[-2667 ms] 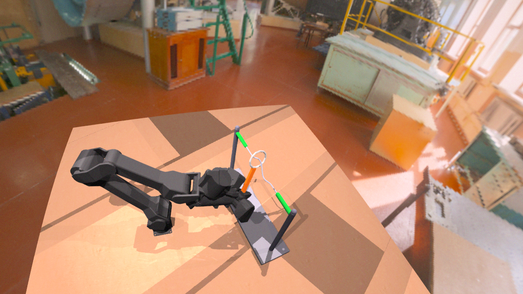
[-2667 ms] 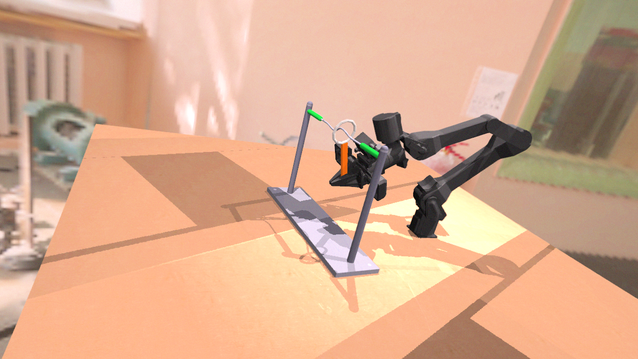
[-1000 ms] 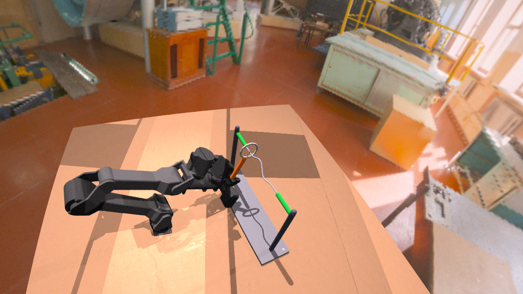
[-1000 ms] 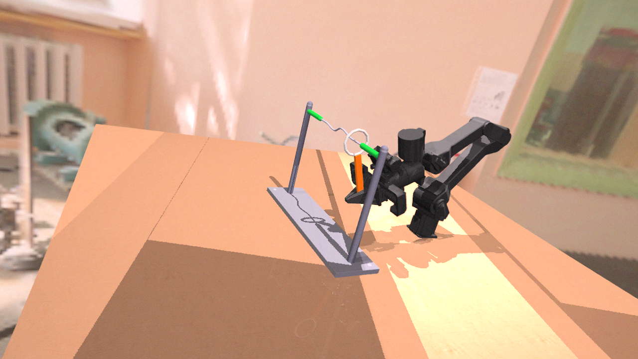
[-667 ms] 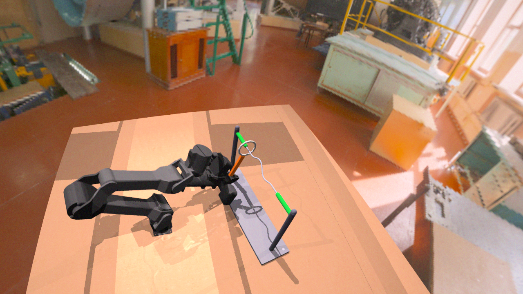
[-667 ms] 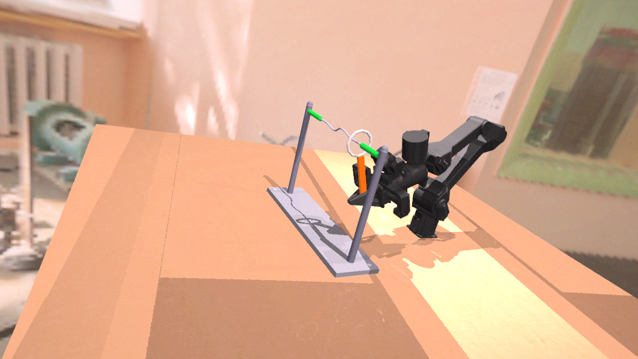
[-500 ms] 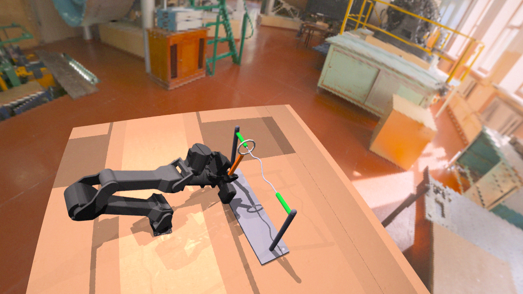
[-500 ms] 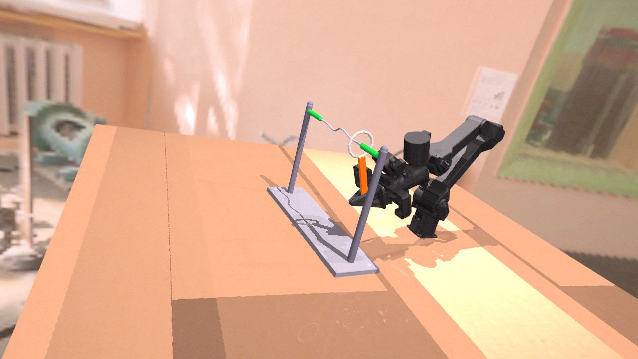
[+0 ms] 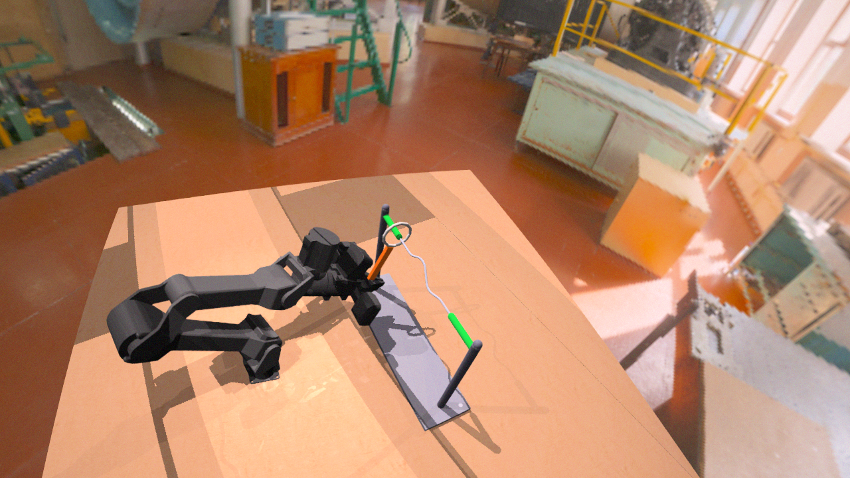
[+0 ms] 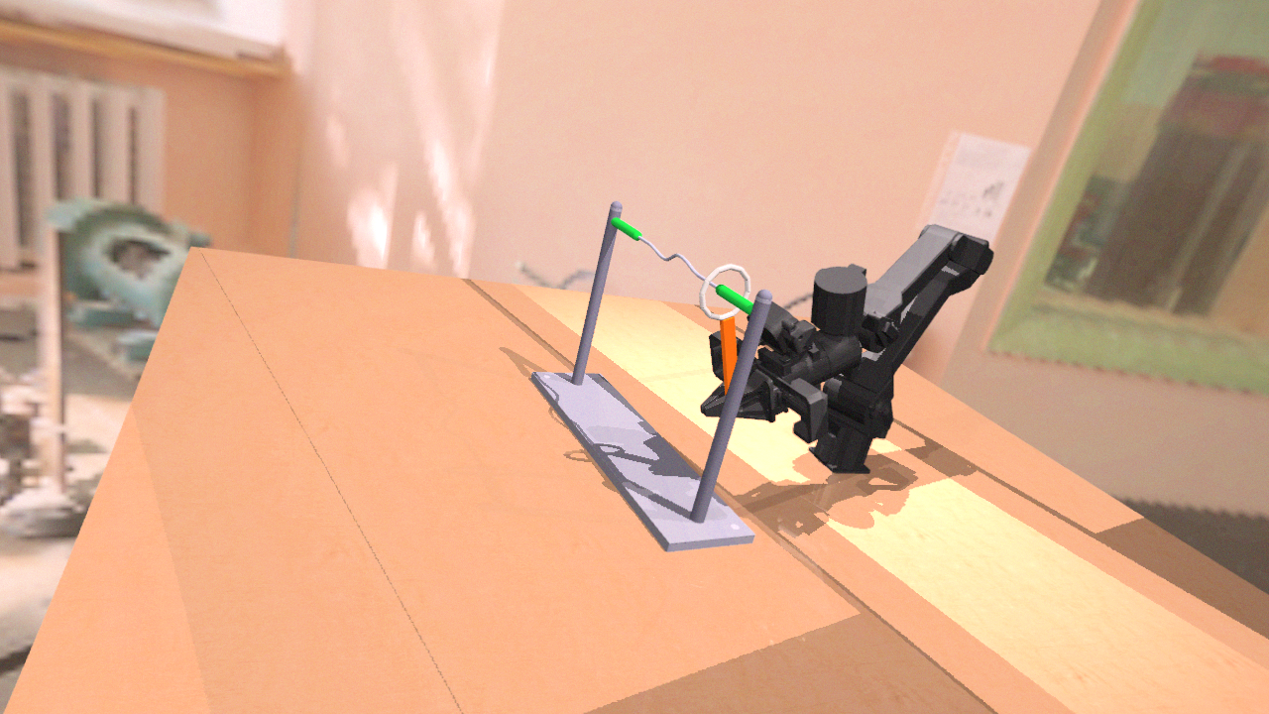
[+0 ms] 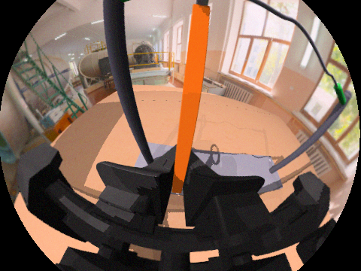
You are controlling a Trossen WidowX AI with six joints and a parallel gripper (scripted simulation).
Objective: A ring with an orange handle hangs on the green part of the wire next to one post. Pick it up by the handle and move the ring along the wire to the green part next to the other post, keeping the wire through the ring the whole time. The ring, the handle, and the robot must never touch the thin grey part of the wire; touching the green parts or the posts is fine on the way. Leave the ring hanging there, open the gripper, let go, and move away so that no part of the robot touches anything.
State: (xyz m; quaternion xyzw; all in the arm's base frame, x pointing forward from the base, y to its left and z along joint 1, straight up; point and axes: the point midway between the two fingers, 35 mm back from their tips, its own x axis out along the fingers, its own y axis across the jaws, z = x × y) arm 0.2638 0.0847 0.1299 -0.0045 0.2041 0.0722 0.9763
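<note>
Matte black arm (image 9: 226, 291) (image 10: 918, 284); stubby faceted cylinder (image 9: 321, 244) (image 10: 839, 297) near wrist; dark wedge-shaped fingers (image 9: 373, 284) (image 10: 741, 401).

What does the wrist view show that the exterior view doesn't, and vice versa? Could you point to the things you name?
Wrist only: the windows (image 11: 259, 56) and the green stairs (image 11: 49, 79).

Exterior only: the white ring (image 10: 702, 305) itself, around the wire near its green end, plus the arm's base (image 10: 843, 466) on the table. The wrist view has just the ring's shadow on the base plate.

Both: the orange handle (image 10: 728, 350) (image 11: 192, 83) held in the gripper (image 10: 729, 395) (image 11: 180, 147), the two posts, the wire and the pale base plate (image 10: 710, 533) (image 11: 241, 165).
</note>
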